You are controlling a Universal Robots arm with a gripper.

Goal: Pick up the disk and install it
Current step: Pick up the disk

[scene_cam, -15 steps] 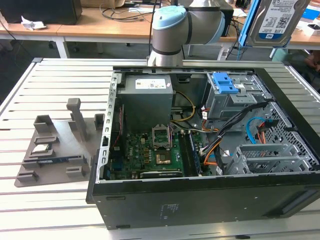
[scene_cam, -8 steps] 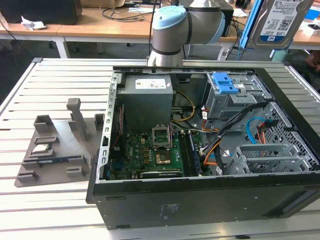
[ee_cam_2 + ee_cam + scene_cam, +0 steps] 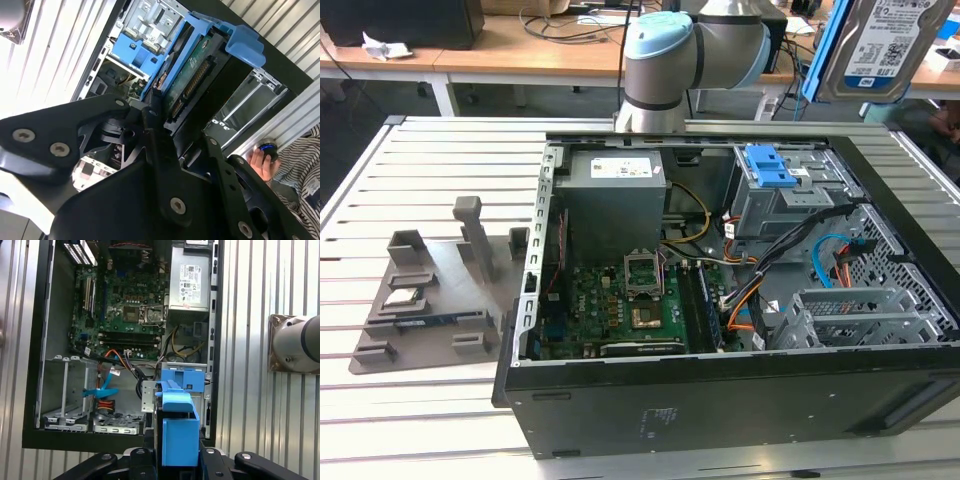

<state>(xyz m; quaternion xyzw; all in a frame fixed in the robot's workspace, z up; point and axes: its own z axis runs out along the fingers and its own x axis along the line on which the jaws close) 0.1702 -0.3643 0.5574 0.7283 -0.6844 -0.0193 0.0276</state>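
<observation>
One disk [image 3: 880, 50], clamped in tool [image 3: 177, 455]

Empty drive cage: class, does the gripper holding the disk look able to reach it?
Probably yes: the computer case lies open, the gripper holds the disk above it, and the drive cage is empty, though cables run alongside.

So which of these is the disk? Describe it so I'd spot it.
Start at the open computer case. Above its far corner, at the exterior view's upper right, the gripper holds the disk in the air. It is a flat silver slab with a white barcode label in a bright blue frame, unlike the all-blue ridged latch inside the case.
</observation>
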